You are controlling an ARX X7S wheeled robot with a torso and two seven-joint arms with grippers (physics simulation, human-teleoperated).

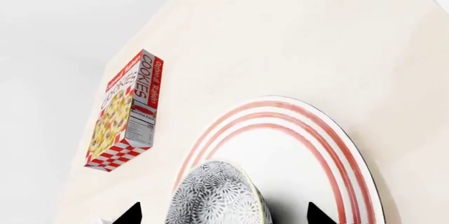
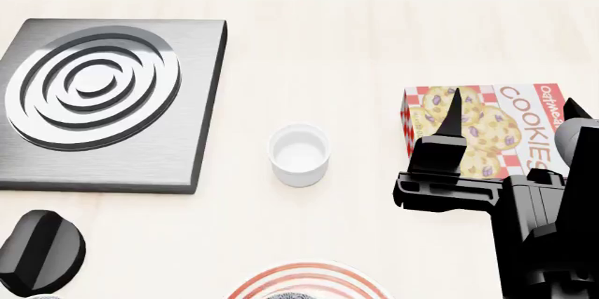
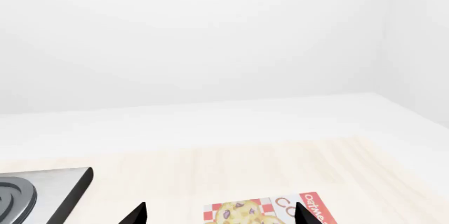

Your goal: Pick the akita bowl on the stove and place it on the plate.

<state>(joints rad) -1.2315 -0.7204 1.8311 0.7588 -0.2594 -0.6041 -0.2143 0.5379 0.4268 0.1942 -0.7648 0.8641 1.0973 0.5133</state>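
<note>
A: What lies at the left end effector (image 1: 223,214)?
B: Left wrist view: two black fingertips (image 1: 132,214) stand wide apart, one on each side of the akita bowl (image 1: 214,195). The bowl sits on the plate (image 1: 329,155), between the fingers; no contact with them can be made out. Beyond the end effector, the red rings of the plate curve over the pale wooden surface (image 1: 302,40).

A: And beside that end effector?
B: A cookie box (image 1: 125,111) lies flat on the surface, off to one side of the plate and apart from it.

A: Where is the right end effector (image 2: 510,113)?
B: Head view: it hangs above the cookie box (image 2: 510,137), its black fingers spread wide with nothing between them. The right wrist view shows the box (image 3: 270,212) directly between the two fingertips (image 3: 135,214), and a corner of the stove (image 3: 49,190) further off to one side.

A: What else appears in the head view?
B: The stove (image 2: 187,137) carries nothing on its rings. Its black knob (image 2: 39,251) rests just beside it. A small white cup (image 2: 299,154) stands between the stove and the right end effector. Only the far rim of the plate (image 2: 309,274) shows at the lower edge
</note>
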